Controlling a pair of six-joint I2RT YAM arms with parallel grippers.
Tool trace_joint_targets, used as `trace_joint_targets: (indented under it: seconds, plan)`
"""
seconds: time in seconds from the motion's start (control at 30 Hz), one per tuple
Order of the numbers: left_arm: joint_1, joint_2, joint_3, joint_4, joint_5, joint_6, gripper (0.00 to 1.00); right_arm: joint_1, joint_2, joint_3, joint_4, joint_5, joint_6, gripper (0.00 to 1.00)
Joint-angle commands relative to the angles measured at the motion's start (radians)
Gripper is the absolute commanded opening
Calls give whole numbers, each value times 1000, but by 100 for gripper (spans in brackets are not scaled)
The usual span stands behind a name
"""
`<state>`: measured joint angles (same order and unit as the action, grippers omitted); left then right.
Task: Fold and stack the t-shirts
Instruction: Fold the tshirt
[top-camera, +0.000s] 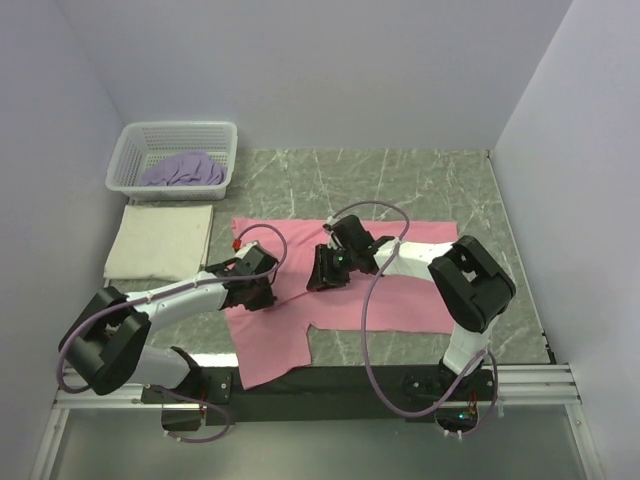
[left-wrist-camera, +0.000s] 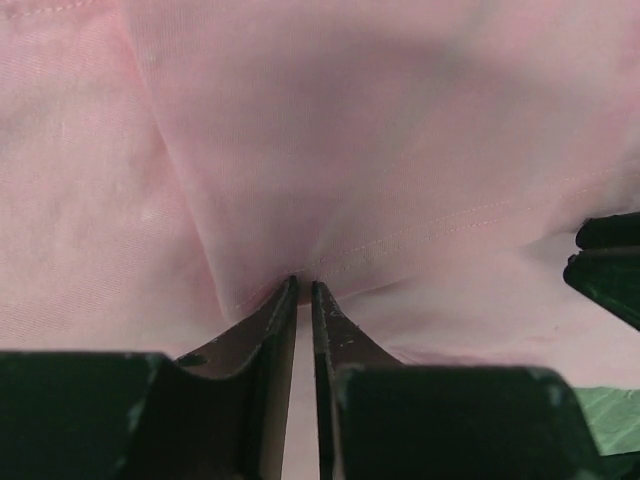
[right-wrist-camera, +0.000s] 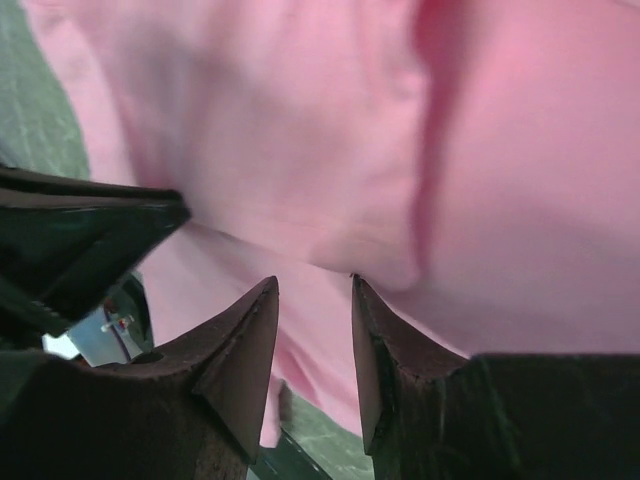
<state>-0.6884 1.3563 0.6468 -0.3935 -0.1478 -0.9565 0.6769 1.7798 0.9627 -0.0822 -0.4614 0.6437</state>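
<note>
The pink t-shirt (top-camera: 390, 285) lies spread on the table, its left part bunched and one sleeve hanging toward the near edge. My left gripper (top-camera: 262, 290) is at the shirt's left edge; in the left wrist view (left-wrist-camera: 303, 283) it is shut on a raised fold of pink fabric (left-wrist-camera: 330, 150). My right gripper (top-camera: 323, 276) hovers low over the shirt's middle-left; in the right wrist view (right-wrist-camera: 313, 285) its jaws stand apart, with a pink fold (right-wrist-camera: 380, 240) just past the right fingertip. The cream t-shirt (top-camera: 160, 243) lies folded at the left. The lavender t-shirt (top-camera: 183, 170) lies crumpled in the basket.
The white lattice basket (top-camera: 128, 160) stands at the back left, just behind the cream shirt. The two grippers are close together; the right one shows at the edge of the left wrist view (left-wrist-camera: 605, 270). White walls close in both sides. Green marbled table (top-camera: 400, 180) behind the shirt.
</note>
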Motion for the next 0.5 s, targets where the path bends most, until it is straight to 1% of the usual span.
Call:
trace_joint_targets:
  seconds: [0.0,0.07,0.1,0.17,0.2,0.23,0.3,0.33,0.37,0.4,0.43,0.47]
  plan:
    - [6,-39,-51,-45,4,-45,18,-31,3,-24,-4,30,24,42]
    - [4,-69,-52,-68,4,-53,18,-52,-11,-39,-20,30,14,42]
    - [6,-86,-46,-79,5,-53,19,-60,-48,-42,-27,32,2,42]
    - [6,-147,-23,-108,-9,-50,26,-89,-103,-53,-63,71,-38,42]
    - [6,-166,-7,-122,-15,-47,29,-106,-161,-55,-98,90,-55,42]
    - [9,-198,8,-133,-24,-36,36,-149,-189,-58,-117,105,-68,42]
    - [26,-212,60,-154,-36,-18,41,-212,-262,-64,-175,160,-105,42]
    - [36,-221,77,-153,-33,2,45,-287,-282,-68,-191,179,-114,42]
    - [49,-223,91,-147,-27,16,46,-322,-301,-76,-206,200,-134,43]
    - [75,-223,109,-140,-12,28,52,-356,-328,-79,-235,239,-144,43]
    - [90,-214,120,-124,-7,56,62,-397,-336,-79,-249,263,-151,43]
    - [102,-203,129,-119,-4,71,65,-463,-341,-76,-260,283,-163,44]
